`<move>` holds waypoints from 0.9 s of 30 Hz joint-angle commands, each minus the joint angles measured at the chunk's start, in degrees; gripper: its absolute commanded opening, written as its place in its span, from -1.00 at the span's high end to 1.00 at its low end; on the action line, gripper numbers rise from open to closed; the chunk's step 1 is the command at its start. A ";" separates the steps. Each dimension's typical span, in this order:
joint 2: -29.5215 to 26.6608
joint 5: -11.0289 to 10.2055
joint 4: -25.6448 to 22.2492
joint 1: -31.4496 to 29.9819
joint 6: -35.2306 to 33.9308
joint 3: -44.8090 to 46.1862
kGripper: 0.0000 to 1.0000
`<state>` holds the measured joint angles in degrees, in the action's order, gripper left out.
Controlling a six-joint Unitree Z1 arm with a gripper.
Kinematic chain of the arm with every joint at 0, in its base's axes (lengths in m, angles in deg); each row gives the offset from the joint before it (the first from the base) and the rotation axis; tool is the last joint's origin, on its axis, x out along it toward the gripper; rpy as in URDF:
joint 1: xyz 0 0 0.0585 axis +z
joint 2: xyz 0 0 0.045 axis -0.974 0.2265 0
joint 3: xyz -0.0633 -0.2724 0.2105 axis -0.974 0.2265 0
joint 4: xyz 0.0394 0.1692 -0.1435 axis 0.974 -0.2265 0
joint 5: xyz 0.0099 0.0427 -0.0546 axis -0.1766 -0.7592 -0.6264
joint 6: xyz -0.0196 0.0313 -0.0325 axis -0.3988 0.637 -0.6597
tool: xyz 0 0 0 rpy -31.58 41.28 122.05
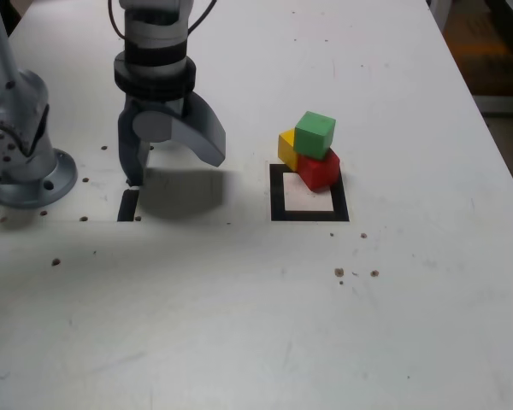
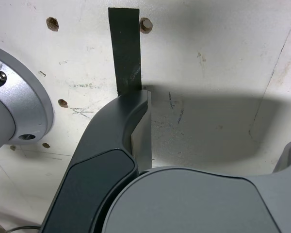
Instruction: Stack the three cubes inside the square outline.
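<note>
Cubes: off to the exterior view's right of the gripper (image 1: 178, 171). Gripper spread wide, nothing between its jaws, near a tape strip (image 1: 128, 205). Farther out, green (image 1: 315, 135) sits atop yellow (image 1: 287, 149) and red (image 1: 319, 171); red overlaps the far edge of the square (image 1: 309, 215).

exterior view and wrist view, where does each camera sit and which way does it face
Exterior view: off the arm, looking down at a slant over the table, the cubes and the square outline; the arm's base and open gripper show.
Wrist view: on the wrist, facing past the gripper to the tabletop; parts of the gripper and base show.
Both share: the gripper, base and a black tape strip.
</note>
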<state>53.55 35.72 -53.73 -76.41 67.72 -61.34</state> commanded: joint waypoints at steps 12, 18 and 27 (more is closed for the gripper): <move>-0.31 0.33 0.32 0.12 0.01 0.28 -0.99; -0.46 -0.20 -0.23 0.12 -0.05 -0.51 -0.98; -0.12 -2.51 -5.16 0.12 -0.05 -5.49 -0.98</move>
<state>53.35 33.52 -58.05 -76.41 67.71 -65.88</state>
